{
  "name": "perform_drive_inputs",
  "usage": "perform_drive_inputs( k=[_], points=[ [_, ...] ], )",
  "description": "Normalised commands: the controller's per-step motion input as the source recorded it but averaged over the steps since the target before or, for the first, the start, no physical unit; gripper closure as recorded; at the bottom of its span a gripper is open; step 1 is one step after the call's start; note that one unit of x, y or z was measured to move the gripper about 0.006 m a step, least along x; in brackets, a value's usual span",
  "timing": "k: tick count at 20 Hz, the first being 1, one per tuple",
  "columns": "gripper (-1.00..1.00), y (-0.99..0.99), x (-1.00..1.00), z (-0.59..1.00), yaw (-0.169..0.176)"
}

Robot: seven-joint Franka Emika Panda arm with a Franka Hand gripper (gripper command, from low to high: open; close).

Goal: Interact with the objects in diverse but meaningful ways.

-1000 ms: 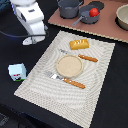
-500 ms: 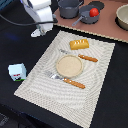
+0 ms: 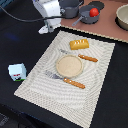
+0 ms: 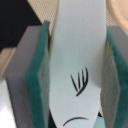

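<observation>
The flat white fish-shaped piece (image 4: pixel 80 65) is clamped between the green-padded fingers (image 4: pixel 37 85) of the gripper (image 3: pixel 47 27), above the far corner of the woven beige placemat (image 3: pixel 95 85). The golden bread loaf (image 3: pixel 79 44) is seen lying on the placemat, beyond the round tan plate (image 3: pixel 68 65).

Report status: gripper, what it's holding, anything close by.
Gripper shut on flat white fish-shaped piece, pads on both sides. Arm at placemat's far corner, exterior view's left. Grey pot and red tomato close behind.
</observation>
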Motion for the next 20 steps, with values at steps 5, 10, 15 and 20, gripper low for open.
perform_drive_inputs(
  k=[5,10,15,20],
  points=[
    [1.0,-0.62,0.85,0.32,-0.042],
    [1.0,-0.71,0.8,0.26,-0.041],
    [1.0,-0.75,0.77,0.24,-0.048],
    [1.0,-0.75,0.77,0.23,-0.049]
  ],
)
